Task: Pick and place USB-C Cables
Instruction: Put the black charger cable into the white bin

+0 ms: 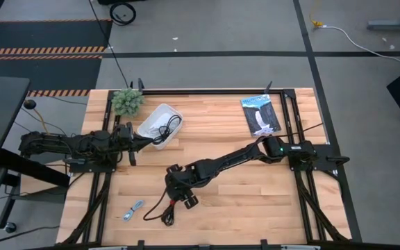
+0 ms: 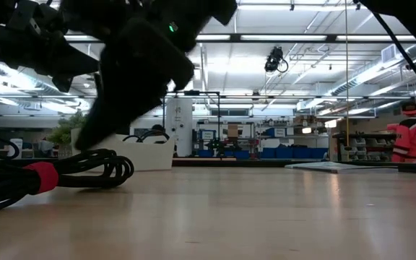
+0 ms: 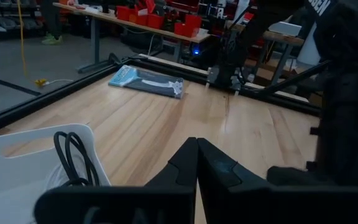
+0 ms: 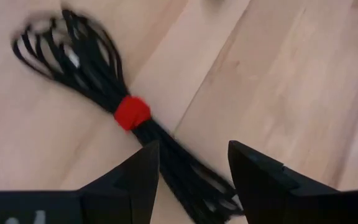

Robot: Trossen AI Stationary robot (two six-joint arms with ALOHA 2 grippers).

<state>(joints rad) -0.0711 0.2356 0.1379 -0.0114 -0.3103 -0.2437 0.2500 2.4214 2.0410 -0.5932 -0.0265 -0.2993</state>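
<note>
The black bundle with a red tie (image 4: 132,113) lies flat on the wood near the table's near edge (image 1: 167,210) and shows close up in the low view (image 2: 42,177). My right gripper (image 4: 194,174) hovers open just over it (image 1: 180,196), one finger on each side of the bundle's end past the tie. The short silver-grey cable (image 1: 134,210) lies to the bundle's left. A thin black loose coil (image 1: 167,128) lies in the white tray (image 1: 151,119). I cannot pick out the white coil. My left gripper (image 3: 196,146) is shut beside the tray's near-left rim (image 1: 141,141).
A flat blue-and-black retail packet (image 1: 260,114) lies at the far right of the table. A small green plant (image 1: 127,101) stands at the far left corner, behind the tray. Bare wood stretches across the middle and the near right (image 1: 269,201).
</note>
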